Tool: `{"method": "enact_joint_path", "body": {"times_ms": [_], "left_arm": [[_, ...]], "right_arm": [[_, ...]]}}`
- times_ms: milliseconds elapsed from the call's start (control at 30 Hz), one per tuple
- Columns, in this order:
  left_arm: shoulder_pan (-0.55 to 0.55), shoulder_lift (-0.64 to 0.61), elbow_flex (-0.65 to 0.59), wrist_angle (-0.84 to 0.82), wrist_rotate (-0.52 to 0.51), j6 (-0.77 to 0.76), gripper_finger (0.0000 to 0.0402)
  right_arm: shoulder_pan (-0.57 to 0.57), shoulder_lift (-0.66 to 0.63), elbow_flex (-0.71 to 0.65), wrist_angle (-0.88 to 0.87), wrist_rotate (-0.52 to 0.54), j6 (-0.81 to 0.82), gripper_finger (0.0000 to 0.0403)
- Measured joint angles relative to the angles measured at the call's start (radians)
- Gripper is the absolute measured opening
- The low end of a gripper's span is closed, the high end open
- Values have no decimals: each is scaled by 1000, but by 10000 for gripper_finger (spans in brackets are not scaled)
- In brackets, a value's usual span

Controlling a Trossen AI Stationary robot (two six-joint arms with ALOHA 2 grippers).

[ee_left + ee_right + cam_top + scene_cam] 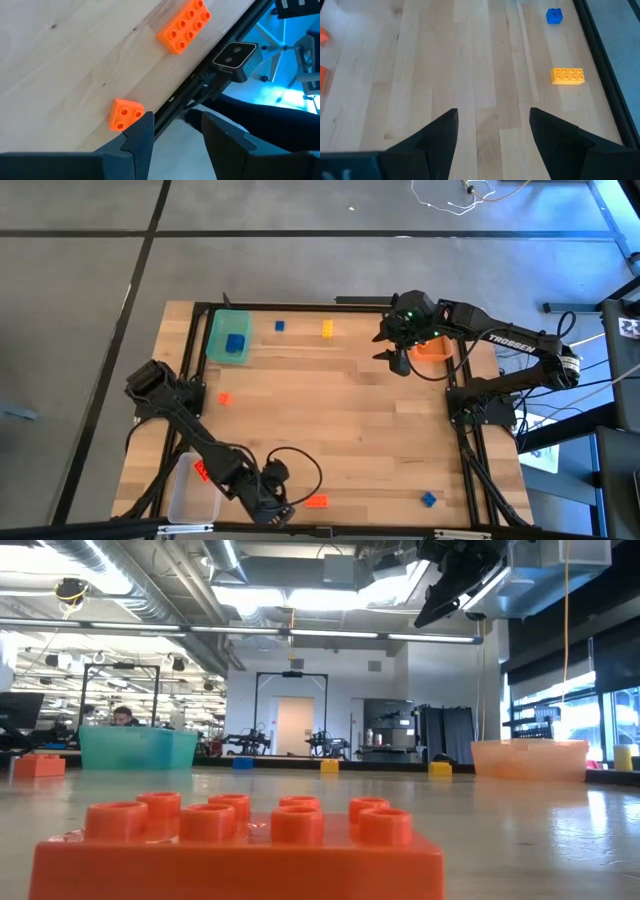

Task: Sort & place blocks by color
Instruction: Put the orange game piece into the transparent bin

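Small studded blocks lie scattered on the wooden table. A blue block [279,326] and a yellow one [327,329] lie near the far edge. A red-orange one [224,398] lies at the left, and another blue one [428,499] at the near right. A long red-orange block [184,26] and a small red-orange block [125,114] lie by the near edge. My left gripper [175,137] hangs open there, its gap over the table's edge and the small block just outside one finger. My right gripper [388,348] hovers open above the far right, nothing between its fingers [492,125]. My left gripper has one finger [141,131] in view by the small red-orange block's near corner, with that finger's outer side toward it. I cannot tell how high the finger is or whether they touch. The block lies flat on the table, studs up.
A green tray [214,340] at the far left holds a blue block [236,344]. An orange tray [432,350] stands at the far right, under the right arm. A clear tray [183,498] at the near left holds a red-orange block [201,470]. A black frame [300,306] rims the table.
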Motion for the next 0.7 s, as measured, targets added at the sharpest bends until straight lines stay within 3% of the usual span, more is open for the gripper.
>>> {"method": "enact_joint_path", "body": {"times_ms": [267, 500, 700], "left_arm": [[2, 0, 0, 2, 84, -33, 162], [1, 0, 0, -3, 89, -24, 222], [-7, 47, 2, -8, 119, 130, 252]], "right_arm": [[0, 0, 0, 0, 0, 0, 245], [0, 0, 0, 0, 0, 0, 245], [0, 0, 0, 0, 0, 0, 245]]}}
